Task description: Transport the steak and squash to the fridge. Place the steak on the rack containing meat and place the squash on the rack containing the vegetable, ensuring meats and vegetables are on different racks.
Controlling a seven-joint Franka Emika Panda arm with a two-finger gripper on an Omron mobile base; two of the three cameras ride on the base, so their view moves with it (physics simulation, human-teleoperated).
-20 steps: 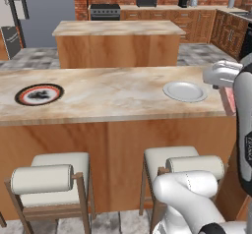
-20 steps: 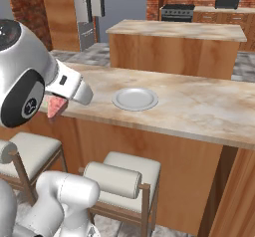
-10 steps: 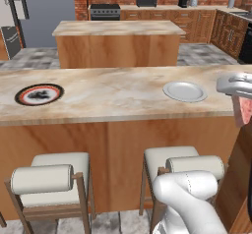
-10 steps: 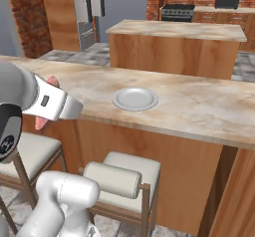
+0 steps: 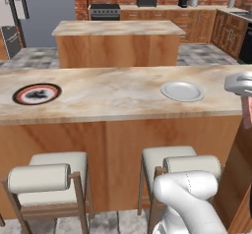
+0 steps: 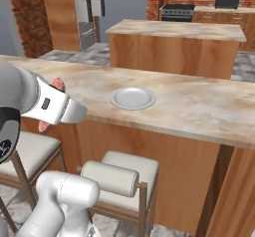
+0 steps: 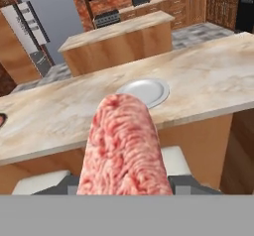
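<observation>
My gripper (image 7: 126, 184) is shut on the steak (image 7: 124, 141), a long pink marbled slab that rises up the middle of the hand view. In the left base view the hand (image 5: 242, 84) hangs at the right edge, beyond the counter's end, with the steak (image 5: 247, 111) under it. Seen from the right base, the steak (image 6: 58, 85) pokes out above and below the white hand (image 6: 52, 106). The fridge (image 7: 31, 29) stands far off at the back left, its door (image 6: 89, 7) with a long handle. The squash is out of view.
A long marble counter (image 5: 108, 93) runs across in front, carrying an empty white plate (image 5: 182, 91) and a red-rimmed plate (image 5: 36, 94) with something dark. Two stools (image 5: 47, 179) stand under it. A kitchen island (image 5: 118, 41) lies behind, with an oven range (image 5: 104, 11) at the back wall.
The hand has swung out and down, away from the counter and toward the right edge of the left base view, with the steak still held. Plates and stools have not moved.
</observation>
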